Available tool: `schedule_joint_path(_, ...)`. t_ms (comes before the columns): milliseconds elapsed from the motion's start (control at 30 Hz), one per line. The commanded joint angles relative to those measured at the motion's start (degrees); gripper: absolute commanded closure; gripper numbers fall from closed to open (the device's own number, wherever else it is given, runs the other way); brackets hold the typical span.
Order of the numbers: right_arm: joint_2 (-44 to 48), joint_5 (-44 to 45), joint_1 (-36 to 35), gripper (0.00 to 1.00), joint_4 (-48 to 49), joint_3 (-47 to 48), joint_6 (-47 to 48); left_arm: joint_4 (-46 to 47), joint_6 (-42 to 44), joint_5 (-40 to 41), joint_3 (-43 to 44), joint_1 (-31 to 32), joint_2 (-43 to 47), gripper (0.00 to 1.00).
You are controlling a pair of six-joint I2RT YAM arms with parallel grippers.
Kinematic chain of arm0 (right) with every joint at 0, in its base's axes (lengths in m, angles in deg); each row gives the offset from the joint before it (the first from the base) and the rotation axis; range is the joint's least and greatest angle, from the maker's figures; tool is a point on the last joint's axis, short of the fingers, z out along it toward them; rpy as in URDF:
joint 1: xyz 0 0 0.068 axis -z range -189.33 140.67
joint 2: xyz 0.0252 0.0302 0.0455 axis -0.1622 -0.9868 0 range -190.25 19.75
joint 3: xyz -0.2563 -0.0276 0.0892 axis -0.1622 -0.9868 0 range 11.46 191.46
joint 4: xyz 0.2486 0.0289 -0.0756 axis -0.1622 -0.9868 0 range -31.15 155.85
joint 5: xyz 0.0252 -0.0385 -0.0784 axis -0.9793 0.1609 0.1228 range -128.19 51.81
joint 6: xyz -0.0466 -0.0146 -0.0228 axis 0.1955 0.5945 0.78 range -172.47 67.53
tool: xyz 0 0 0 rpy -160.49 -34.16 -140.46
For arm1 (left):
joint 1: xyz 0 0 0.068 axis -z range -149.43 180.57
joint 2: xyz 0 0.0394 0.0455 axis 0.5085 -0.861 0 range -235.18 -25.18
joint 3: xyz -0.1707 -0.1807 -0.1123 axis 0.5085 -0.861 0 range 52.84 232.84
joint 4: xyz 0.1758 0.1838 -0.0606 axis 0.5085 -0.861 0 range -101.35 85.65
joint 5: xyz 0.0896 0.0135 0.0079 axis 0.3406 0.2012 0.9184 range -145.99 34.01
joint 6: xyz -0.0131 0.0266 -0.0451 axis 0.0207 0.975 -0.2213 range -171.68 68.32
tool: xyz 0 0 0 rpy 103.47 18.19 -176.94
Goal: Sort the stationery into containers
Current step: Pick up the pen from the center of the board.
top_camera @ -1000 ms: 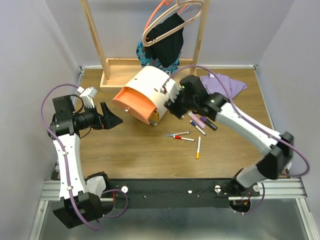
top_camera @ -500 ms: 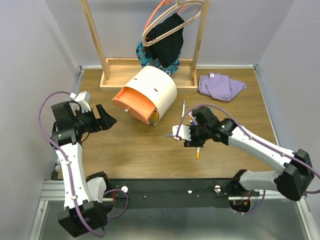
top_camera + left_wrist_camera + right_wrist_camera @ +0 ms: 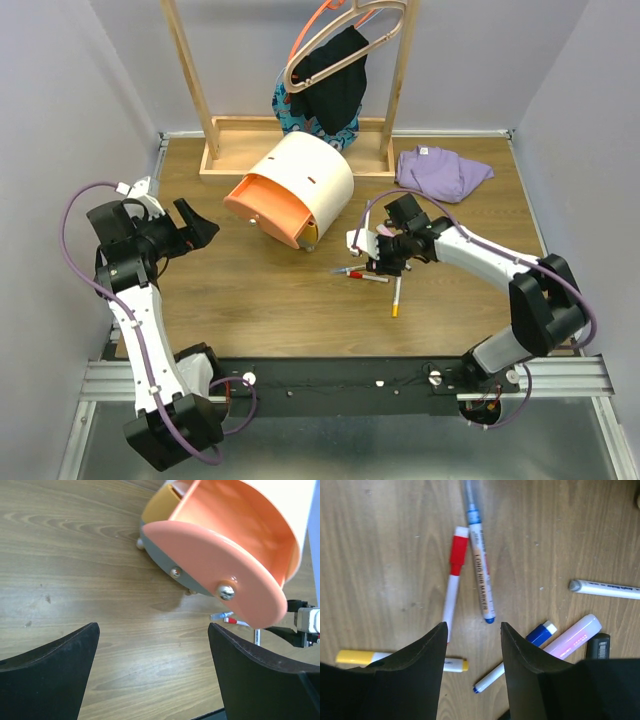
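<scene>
The cream chest (image 3: 305, 175) stands mid-table with its orange drawer (image 3: 262, 207) pulled open towards the left; it looks bare inside in the left wrist view (image 3: 235, 530). The yellow drawer (image 3: 155, 510) sits beneath it. My left gripper (image 3: 197, 229) hovers open, left of the drawer and apart from it (image 3: 152, 630). Over the loose pens, my right gripper (image 3: 374, 258) is half open (image 3: 472, 627) and closing, with pens in view between its fingers. Beneath it lie a red-capped pen (image 3: 454, 580), a blue-tipped marker (image 3: 480, 570), a yellow-capped pen (image 3: 355, 657), a blue-capped pen (image 3: 520, 652), a pink marker (image 3: 575, 635) and a black one (image 3: 597, 645).
A wooden rack base (image 3: 230, 160) with hangers and dark clothes (image 3: 330, 85) stands behind the chest. A purple cloth (image 3: 440, 170) lies at the back right. A white pen with a grey end (image 3: 605, 589) lies at the back of the cluster.
My right arm left the chest and came down over the pens, its jaws narrowing a little. My left gripper drew back to the left and away from the drawer.
</scene>
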Motion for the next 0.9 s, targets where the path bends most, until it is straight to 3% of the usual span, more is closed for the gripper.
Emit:
schedule_joint_path(0,-4.1,-5.1,2.0,0.47,4.9,2.7,0.5,1.1,-1.0,-0.3,-0.8,-2.1,-0.8,0.01)
schedule_joint_path(567,-12.8,-6.6,2.2,0.53,4.9,3.8,7.1,0.3,-1.2,-0.5,0.8,-6.9,-2.7,0.01)
schedule_joint_path(767,-14.3,-5.8,2.2,0.6,6.2,2.7,6.9,0.2,-1.4,-0.7,0.3,-7.4,-2.7,0.01)
schedule_joint_path(867,-14.8,-5.6,2.2,0.71,5.6,2.3,7.2,0.6,-1.8,-1.0,-0.5,-7.5,-2.6,0.01)
